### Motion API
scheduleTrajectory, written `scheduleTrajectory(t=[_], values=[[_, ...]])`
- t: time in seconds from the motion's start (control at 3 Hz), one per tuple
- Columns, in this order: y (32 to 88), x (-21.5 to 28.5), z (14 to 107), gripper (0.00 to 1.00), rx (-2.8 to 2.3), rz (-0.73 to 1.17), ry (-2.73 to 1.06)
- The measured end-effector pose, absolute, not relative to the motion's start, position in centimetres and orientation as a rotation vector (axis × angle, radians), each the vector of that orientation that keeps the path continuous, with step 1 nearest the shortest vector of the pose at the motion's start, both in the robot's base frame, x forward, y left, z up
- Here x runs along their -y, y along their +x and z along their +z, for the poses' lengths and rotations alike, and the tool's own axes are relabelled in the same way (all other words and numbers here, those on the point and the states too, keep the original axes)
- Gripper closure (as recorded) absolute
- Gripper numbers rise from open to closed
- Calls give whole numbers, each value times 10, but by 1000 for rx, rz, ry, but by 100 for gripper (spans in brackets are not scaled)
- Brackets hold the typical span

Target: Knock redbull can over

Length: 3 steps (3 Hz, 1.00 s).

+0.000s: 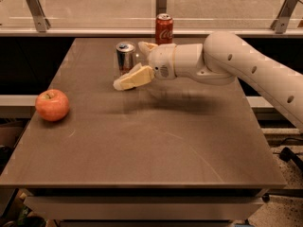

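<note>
The gripper (130,65) sits just beside the upright redbull can (125,55), its fingers (134,78) spread apart. A sideways push high on the can should tip it, away from the cola can (164,28).

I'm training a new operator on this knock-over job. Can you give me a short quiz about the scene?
1. True or false: the slim silver-and-blue metal redbull can stands upright.
2. The gripper, over the back middle of the brown table, is closest to: A round red apple; B red Coca-Cola can; C redbull can.
3. Fill in: the gripper's fingers are ____.
Key: 1 true; 2 C; 3 open.
</note>
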<state>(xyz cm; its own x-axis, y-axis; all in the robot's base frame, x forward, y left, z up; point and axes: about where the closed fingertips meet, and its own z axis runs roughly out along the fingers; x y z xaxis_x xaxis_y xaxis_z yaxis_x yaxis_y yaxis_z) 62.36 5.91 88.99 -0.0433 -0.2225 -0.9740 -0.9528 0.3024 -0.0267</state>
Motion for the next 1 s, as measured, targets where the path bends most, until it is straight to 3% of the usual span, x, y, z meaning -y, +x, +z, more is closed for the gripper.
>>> scheduleTrajectory(t=[0.67,1.0], values=[[624,-83,885,6,-1460,930,-1134],[624,-82,878,24,-1423,981,-1094]])
